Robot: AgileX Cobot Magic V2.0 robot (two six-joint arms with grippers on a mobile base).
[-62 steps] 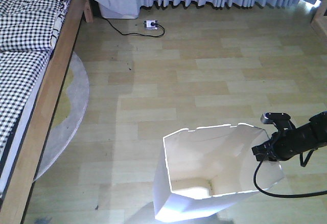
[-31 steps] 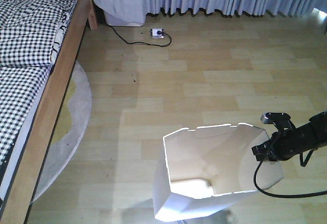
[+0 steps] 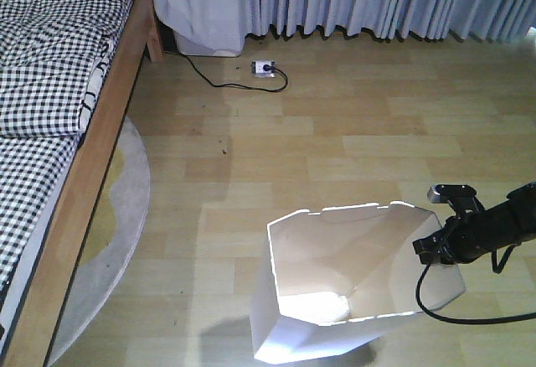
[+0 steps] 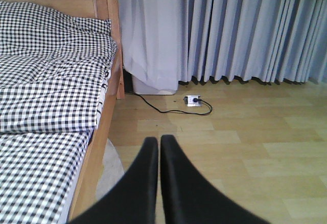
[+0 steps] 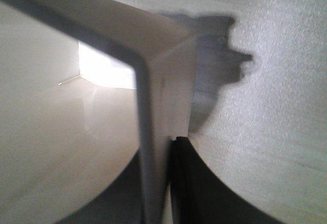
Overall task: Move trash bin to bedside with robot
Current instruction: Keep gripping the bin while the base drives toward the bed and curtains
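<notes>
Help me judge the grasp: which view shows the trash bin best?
Exterior front-facing: nearly the whole trash bin shows, with the right gripper at its right rim. Right wrist shows only a close-up of the clamped rim wall. Left wrist shows none of it, just the bed, curtains, floor and a socket with its cable.
</notes>
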